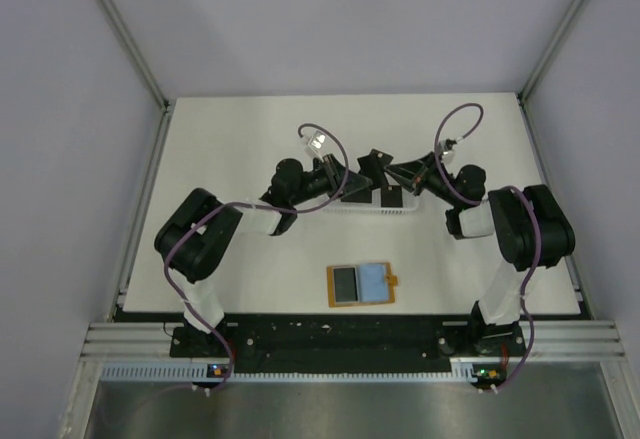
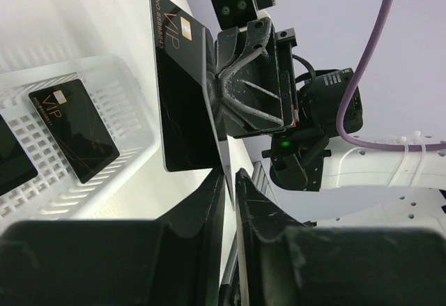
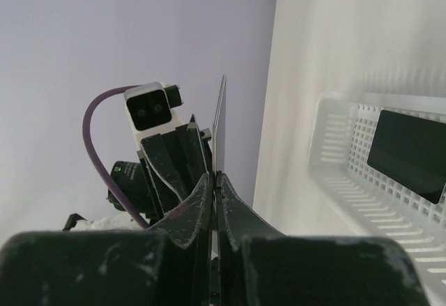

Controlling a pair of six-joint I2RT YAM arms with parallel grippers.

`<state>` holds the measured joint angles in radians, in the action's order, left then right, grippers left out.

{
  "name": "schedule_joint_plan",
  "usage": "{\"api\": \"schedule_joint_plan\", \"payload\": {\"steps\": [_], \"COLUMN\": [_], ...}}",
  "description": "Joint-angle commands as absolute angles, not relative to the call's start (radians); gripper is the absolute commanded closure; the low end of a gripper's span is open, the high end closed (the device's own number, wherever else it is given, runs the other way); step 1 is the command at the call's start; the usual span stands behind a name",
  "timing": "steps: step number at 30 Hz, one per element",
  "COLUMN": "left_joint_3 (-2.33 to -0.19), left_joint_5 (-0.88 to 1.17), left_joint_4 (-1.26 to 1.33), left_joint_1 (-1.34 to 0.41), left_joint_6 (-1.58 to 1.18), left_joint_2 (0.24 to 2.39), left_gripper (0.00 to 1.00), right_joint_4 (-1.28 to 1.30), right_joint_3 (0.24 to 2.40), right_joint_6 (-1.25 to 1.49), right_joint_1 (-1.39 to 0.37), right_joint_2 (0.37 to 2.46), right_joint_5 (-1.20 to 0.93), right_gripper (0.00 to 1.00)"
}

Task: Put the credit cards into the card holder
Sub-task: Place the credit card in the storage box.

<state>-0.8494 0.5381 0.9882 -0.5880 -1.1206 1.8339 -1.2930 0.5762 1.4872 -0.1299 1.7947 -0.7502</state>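
A black credit card [image 2: 185, 97] marked VIP is held upright in the air, with my right gripper [image 3: 217, 175] shut on its edge; in the right wrist view it shows as a thin line [image 3: 221, 118]. My left gripper [image 2: 231, 173] faces the right one, and the card's lower edge sits between its narrowly parted fingers with a thin bright slit still showing. In the top view both grippers meet at the card [image 1: 372, 164] above the white tray. The orange card holder [image 1: 391, 281] lies open near the front, with a dark rectangle on its left half.
A white slotted tray [image 2: 132, 76] sits under the grippers and holds two more black cards [image 2: 73, 128] [image 2: 10, 156]. The tray's wall [image 3: 334, 153] also shows in the right wrist view, with one dark card [image 3: 411, 153] inside. Metal posts frame the table.
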Motion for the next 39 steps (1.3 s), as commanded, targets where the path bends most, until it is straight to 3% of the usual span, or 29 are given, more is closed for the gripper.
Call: {"api": "schedule_joint_plan", "payload": {"steps": [1, 12, 18, 27, 35, 39], "left_joint_3": [-0.887, -0.884, -0.825, -0.683, -0.678, -0.677], "left_joint_5": [0.546, 0.549, 0.564, 0.604, 0.609, 0.612], "left_joint_4": [1.062, 1.066, 1.052, 1.025, 0.957, 0.959], "left_joint_1": [-0.591, -0.591, -0.588, -0.520, -0.511, -0.509], "left_joint_6": [-1.118, -1.128, -1.115, -1.117, -1.088, -1.094], "left_joint_2": [1.838, 1.839, 1.783, 1.619, 1.562, 1.562], "left_gripper": [0.85, 1.00, 1.00, 1.00, 1.00, 1.00], "right_joint_4": [-1.447, -1.447, -1.378, -0.921, -0.551, -0.480], "right_joint_3": [0.578, 0.577, 0.594, 0.612, 0.644, 0.664], "right_joint_6": [1.483, 1.476, 1.421, 1.091, 0.870, 0.812], "right_joint_1": [-0.123, -0.121, -0.103, -0.083, -0.087, -0.087], "right_joint_2": [1.804, 1.801, 1.790, 1.631, 1.560, 1.557], "right_joint_5": [-0.758, -0.755, -0.756, -0.723, -0.649, -0.604], "right_gripper": [1.00, 1.00, 1.00, 1.00, 1.00, 0.85]}}
